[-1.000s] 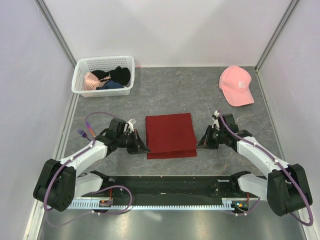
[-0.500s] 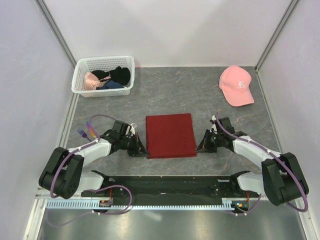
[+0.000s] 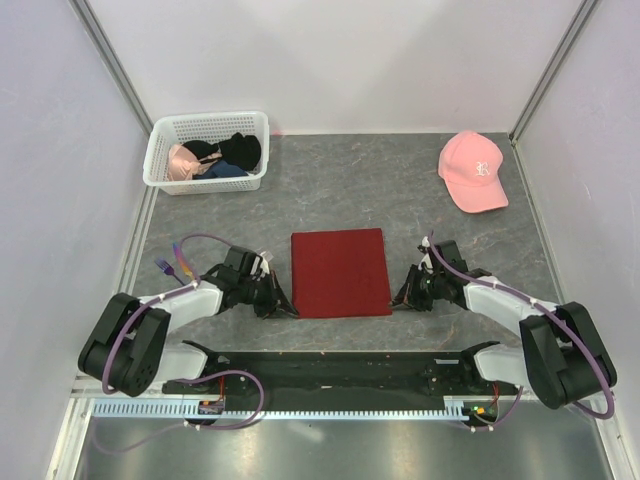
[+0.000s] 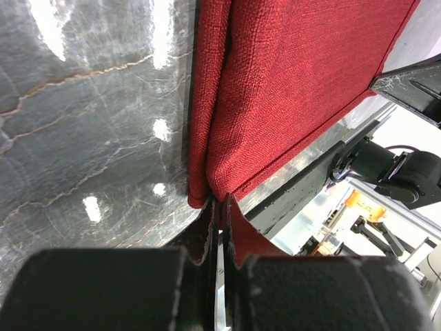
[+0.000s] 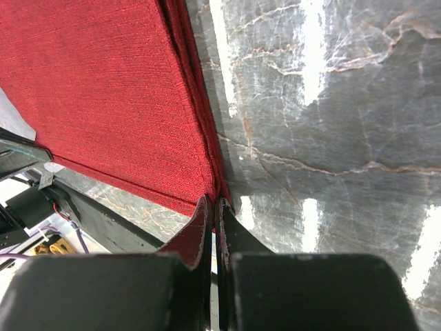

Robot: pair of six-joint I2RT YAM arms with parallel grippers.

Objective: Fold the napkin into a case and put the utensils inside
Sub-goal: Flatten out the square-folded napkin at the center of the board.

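The dark red napkin (image 3: 340, 272) lies folded into a flat square in the middle of the table, its layered edges visible in the left wrist view (image 4: 296, 89) and the right wrist view (image 5: 103, 89). My left gripper (image 3: 290, 305) sits low at its near left corner, shut, with the cloth corner pinched at the fingertips (image 4: 220, 203). My right gripper (image 3: 397, 297) is at the near right corner, likewise shut on the cloth tip (image 5: 212, 203). Small coloured utensils (image 3: 170, 264) lie by the table's left edge, behind the left arm.
A white basket (image 3: 160, 160) with pink and black garments stands at the back left. A pink baseball cap (image 3: 472, 170) rests at the back right. The black arm base rail (image 3: 340, 370) runs along the near edge.
Both grippers have come slightly nearer while holding the corners. The napkin's skewed layers, with a lower edge sticking out at the near right, are now squared up.
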